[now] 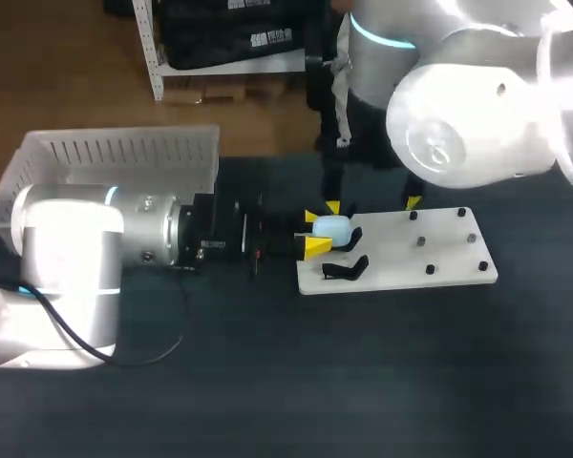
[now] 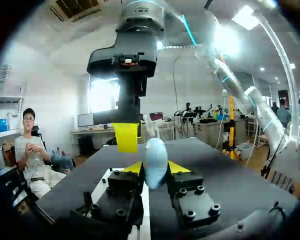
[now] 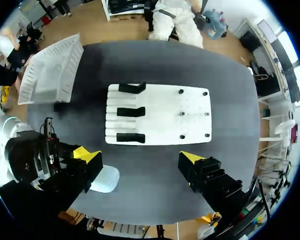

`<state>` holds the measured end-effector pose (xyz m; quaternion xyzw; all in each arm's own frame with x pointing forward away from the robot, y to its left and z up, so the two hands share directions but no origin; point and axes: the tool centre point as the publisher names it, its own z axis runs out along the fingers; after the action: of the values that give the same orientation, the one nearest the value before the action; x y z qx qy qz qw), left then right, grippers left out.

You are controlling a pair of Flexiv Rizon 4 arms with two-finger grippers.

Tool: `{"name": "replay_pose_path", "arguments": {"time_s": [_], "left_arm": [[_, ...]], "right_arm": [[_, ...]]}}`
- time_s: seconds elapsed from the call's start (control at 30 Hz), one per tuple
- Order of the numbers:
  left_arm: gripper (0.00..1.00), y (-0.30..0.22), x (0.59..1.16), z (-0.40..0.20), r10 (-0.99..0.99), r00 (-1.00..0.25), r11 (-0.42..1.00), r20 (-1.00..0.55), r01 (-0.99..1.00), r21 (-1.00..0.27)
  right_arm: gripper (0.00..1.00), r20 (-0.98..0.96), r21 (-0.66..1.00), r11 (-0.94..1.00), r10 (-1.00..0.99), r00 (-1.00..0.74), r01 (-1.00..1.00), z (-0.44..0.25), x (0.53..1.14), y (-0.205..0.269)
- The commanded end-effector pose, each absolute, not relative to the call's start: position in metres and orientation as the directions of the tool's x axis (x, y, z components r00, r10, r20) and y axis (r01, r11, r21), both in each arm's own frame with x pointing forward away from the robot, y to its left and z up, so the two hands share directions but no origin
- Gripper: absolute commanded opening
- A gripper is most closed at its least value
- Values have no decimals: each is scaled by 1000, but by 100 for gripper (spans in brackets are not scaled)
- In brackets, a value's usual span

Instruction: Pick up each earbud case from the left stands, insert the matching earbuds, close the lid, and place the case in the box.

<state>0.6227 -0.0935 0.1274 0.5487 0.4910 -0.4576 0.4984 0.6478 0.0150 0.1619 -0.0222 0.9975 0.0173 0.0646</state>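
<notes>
Between the yellow tips of my left gripper [image 2: 155, 169] sits the pale earbud case [image 2: 155, 159], pinched tight; my right gripper [image 3: 140, 156] hangs spread nearby.

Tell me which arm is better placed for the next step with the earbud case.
Right. The right gripper is open and empty, hanging over the white board close to the case. The left gripper is shut on the case, so it should probably just hold it steady.

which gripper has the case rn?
Left gripper: shut on the pale case from both sides. Right gripper is wide open, holding nothing.
</notes>
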Motion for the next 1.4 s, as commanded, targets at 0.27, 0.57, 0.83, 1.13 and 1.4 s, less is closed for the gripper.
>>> {"name": "replay_pose_path", "arguments": {"time_s": [0.27,0.57,0.83,1.13,1.4], "left_arm": [[0,-61,641,150,95,145,99,-985,983,154],[0,59,708,193,171,150,453,-974,866,213],[0,139,755,202,221,60,675,-973,711,197],[0,185,787,198,328,1,735,-945,627,256],[24,205,793,200,374,-17,764,-927,573,297]], "right_arm": [[100,-340,172,974,197,-920,145,193,634,-52],[100,-340,172,974,197,-920,145,193,634,-52],[100,-340,172,974,197,-920,145,193,634,-52],[100,-340,172,974,197,-920,145,193,634,-52],[100,-340,172,974,197,-920,145,193,634,-52]]}}
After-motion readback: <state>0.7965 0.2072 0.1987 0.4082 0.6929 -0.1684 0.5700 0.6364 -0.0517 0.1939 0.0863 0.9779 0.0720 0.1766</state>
